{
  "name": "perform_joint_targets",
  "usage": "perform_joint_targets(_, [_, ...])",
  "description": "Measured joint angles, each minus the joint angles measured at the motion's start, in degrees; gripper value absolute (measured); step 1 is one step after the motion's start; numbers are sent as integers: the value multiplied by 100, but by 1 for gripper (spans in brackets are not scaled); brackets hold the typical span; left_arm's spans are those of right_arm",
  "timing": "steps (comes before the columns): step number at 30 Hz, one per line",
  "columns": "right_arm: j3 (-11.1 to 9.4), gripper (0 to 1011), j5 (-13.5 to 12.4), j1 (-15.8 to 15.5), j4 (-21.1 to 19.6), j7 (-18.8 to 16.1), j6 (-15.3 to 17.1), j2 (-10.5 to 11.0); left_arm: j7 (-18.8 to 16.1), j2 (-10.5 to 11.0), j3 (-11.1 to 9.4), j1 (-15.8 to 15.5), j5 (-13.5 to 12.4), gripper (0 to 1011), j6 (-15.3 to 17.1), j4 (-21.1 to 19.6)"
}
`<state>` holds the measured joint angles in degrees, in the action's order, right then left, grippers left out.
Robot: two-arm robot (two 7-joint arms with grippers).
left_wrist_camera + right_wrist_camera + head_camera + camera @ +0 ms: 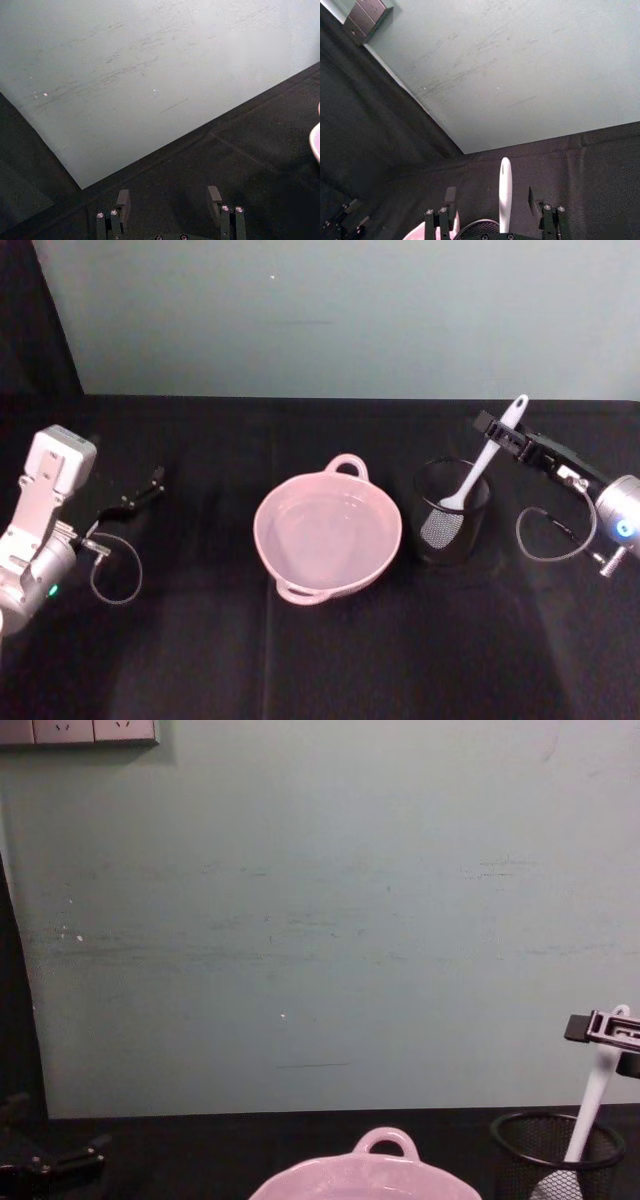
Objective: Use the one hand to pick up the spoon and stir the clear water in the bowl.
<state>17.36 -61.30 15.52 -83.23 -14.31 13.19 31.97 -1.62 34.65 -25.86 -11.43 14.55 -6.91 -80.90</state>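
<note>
The pale pink bowl holds clear water and sits mid-table; its loop handle shows in the chest view. The white spoon stands tilted in a black wire-mesh cup just right of the bowl, head down and handle up. My right gripper is at the upper handle. In the right wrist view the spoon rises between the spread fingers, so this gripper is open. At the far left my left gripper rests low over the table, open and empty.
Black cloth covers the table, and a pale green wall runs along its far edge. Loose cables loop beside each wrist. The mesh cup nearly touches the bowl's right rim.
</note>
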Motion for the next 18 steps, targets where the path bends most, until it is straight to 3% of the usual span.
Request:
perform_joint_targets(6, [-5, 786, 1, -5, -9, 2, 3, 2, 0, 0, 0, 0, 0, 1011, 0, 0])
perform_joint_targets(8, [-6, 687, 2, -6, -10, 3, 4, 3, 0, 0, 0, 0, 0, 1011, 0, 0])
perform_joint_targets(18, [-12, 404, 5, -11, -17, 9, 8, 7, 0, 0, 0, 0, 0, 1011, 0, 0])
